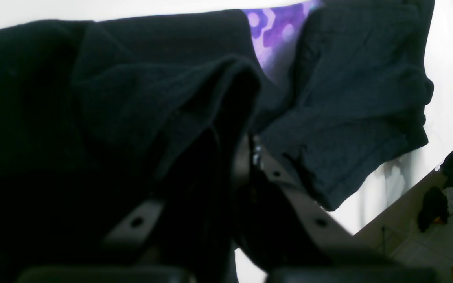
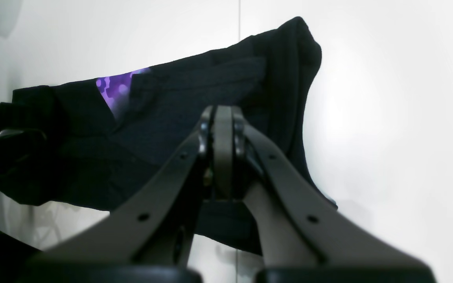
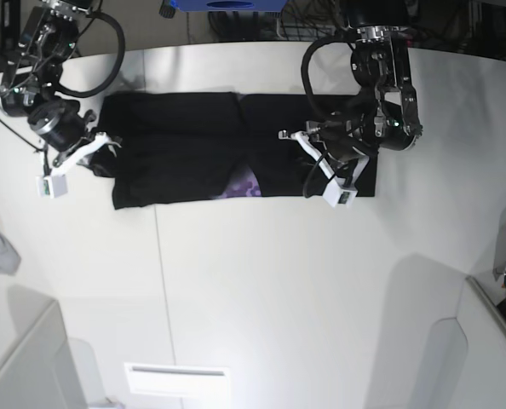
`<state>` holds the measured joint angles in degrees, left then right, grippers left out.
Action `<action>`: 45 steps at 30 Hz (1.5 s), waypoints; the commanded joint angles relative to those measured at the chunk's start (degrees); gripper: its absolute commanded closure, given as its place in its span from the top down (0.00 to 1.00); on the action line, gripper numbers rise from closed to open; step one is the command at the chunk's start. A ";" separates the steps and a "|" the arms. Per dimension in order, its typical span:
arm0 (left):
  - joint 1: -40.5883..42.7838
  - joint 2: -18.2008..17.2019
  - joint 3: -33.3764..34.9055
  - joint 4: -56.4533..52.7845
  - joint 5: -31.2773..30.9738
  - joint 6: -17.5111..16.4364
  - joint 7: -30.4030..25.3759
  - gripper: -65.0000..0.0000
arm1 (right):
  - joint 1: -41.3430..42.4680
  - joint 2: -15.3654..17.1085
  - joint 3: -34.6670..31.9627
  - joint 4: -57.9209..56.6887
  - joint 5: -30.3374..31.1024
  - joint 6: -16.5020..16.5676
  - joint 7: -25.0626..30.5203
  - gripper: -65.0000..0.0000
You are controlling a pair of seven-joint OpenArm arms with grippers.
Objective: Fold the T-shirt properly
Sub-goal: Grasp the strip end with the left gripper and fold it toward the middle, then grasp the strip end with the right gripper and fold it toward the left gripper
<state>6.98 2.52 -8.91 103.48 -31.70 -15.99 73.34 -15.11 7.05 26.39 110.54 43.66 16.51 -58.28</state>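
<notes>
Black T-shirt (image 3: 193,149) half folded on the white desk (image 3: 278,281)

Left end effector (image 1: 250,145) pinching a bunched shirt fold near the purple print (image 3: 244,185) — right end effector (image 2: 221,118) pressed together at the shirt's edge.

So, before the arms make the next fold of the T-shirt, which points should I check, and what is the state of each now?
1. Left gripper holds cloth: ok, a raised fold of the T-shirt is pinched between its closed jaws.
2. Right gripper holds cloth: cannot tell; jaws are together, but no fabric shows between them.
3. Shirt lies flat: not ok, it is creased and bunched near both grippers.
4. Print hidden inside: not ok, the purple print shows at the front edge.
5. Shirt fully on the table: ok in the base view.
</notes>
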 commanded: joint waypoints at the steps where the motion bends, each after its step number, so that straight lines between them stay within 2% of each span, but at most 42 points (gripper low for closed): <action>1: -0.79 0.16 -0.02 0.83 -1.31 -0.06 -0.59 0.00 | 0.48 0.64 0.11 0.89 1.04 0.23 1.18 0.00; 7: -0.79 0.24 0.16 0.83 -1.31 -0.06 -0.68 0.00 | 0.48 0.73 0.11 0.89 1.04 0.23 1.18 0.00; 9: -0.79 0.24 0.16 0.83 -1.31 -0.06 -0.68 0.12 | 0.48 0.73 0.11 0.89 1.04 0.23 1.18 0.00; 14: -0.87 0.24 0.25 0.83 -1.31 -0.06 -0.86 0.33 | 0.56 0.64 0.11 0.89 1.04 0.23 1.18 0.00; 20: -2.63 0.86 2.53 -1.46 -1.31 -0.06 -0.86 0.41 | 0.56 0.64 0.11 0.89 1.04 0.23 1.18 0.00; 24: -5.62 1.48 8.77 -7.61 -1.31 -0.06 -1.03 0.41 | 0.56 0.56 0.11 0.89 1.04 0.23 1.18 0.00; 26: -7.47 3.06 10.97 -9.64 -1.31 -0.06 -1.03 0.41 | 0.56 0.56 0.20 0.89 1.04 0.23 1.18 0.00; 29: -8.17 4.02 11.15 -8.76 -1.31 -0.06 -0.77 0.40 | 0.48 0.56 0.55 0.89 1.04 0.23 1.18 0.00; 33: -6.76 2.62 9.04 -1.11 -1.31 -0.06 -0.68 0.39 | 0.39 0.73 0.64 0.89 1.40 0.23 1.18 0.00; 34: -5.44 0.86 6.49 1.53 -1.31 -0.06 -0.68 0.35 | 0.39 0.73 0.64 0.89 1.48 0.23 1.09 0.00; 35: -4.04 -0.72 3.41 4.34 -1.31 -0.06 -0.68 0.25 | 0.39 0.73 0.64 0.89 1.57 0.32 0.74 0.00; 36: -2.63 -2.39 -0.46 6.54 -1.31 -0.06 -0.77 0.08 | 0.56 0.64 0.73 0.89 2.54 0.32 -0.58 0.00; 37: -1.31 -4.50 -4.41 7.60 -1.31 -0.23 -0.86 0.00 | 0.65 0.64 1.08 0.80 4.03 0.32 -2.16 0.00; 41: 3.96 -12.85 -19.36 6.36 -1.22 -0.76 -2.35 0.00 | 2.76 0.73 3.01 -1.31 10.45 0.23 -9.45 0.64; 42: 5.98 -14.88 -22.26 5.92 -1.04 -1.90 -4.02 0.00 | 3.55 0.82 2.93 -2.63 10.27 0.23 -10.33 0.75; 43: 8.27 -16.46 -24.98 5.22 -0.96 -3.66 -6.66 0.00 | 4.61 0.91 3.01 -4.39 10.01 0.23 -11.30 0.79; 45: 13.98 -19.45 -29.47 2.58 -0.96 -7.88 -14.31 0.00 | 6.63 0.91 2.66 -8.43 8.43 0.23 -12.27 0.77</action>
<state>20.86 -16.38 -38.06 105.38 -32.47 -23.99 57.80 -8.71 7.44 28.91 100.95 50.65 16.73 -71.00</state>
